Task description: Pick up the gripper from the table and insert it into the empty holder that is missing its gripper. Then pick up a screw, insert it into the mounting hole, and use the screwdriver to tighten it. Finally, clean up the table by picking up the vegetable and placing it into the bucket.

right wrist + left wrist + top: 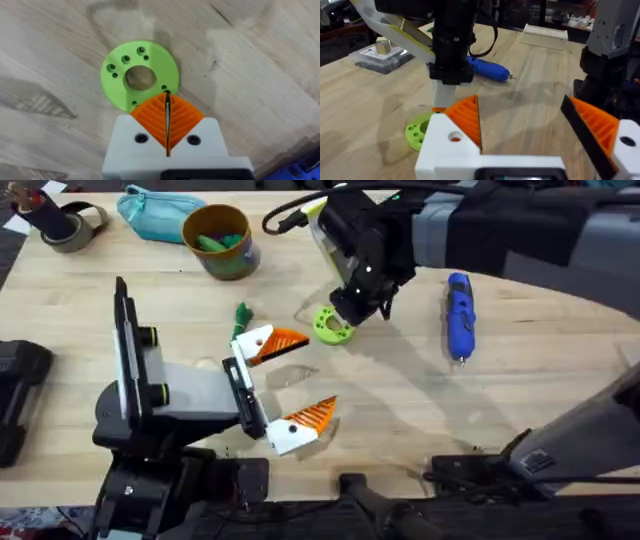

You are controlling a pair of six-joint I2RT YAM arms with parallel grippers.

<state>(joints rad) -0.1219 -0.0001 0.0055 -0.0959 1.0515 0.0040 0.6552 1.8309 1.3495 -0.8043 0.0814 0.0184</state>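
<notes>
Overhead looks down on the whole table (pixel 400 410). Both wrist views sit close, sharing the gripper (pixel 139 75).

I'm working in what looks like a robotics lab or workshop: my arms sit at a pale wooden worktable (pixel 400 410) with black mounts clamped along its near edge and a cable (pixel 290 215) trailing across the far side. Bench clutter lies around it, a roll of tape (pixel 72 227), a teal zip pouch (pixel 155 212), and a blue electric screwdriver (pixel 459 315). Through the left wrist camera I see a clear parts box (pixel 380 56) on the table and, beyond it, dim benches stacked with equipment.
</notes>
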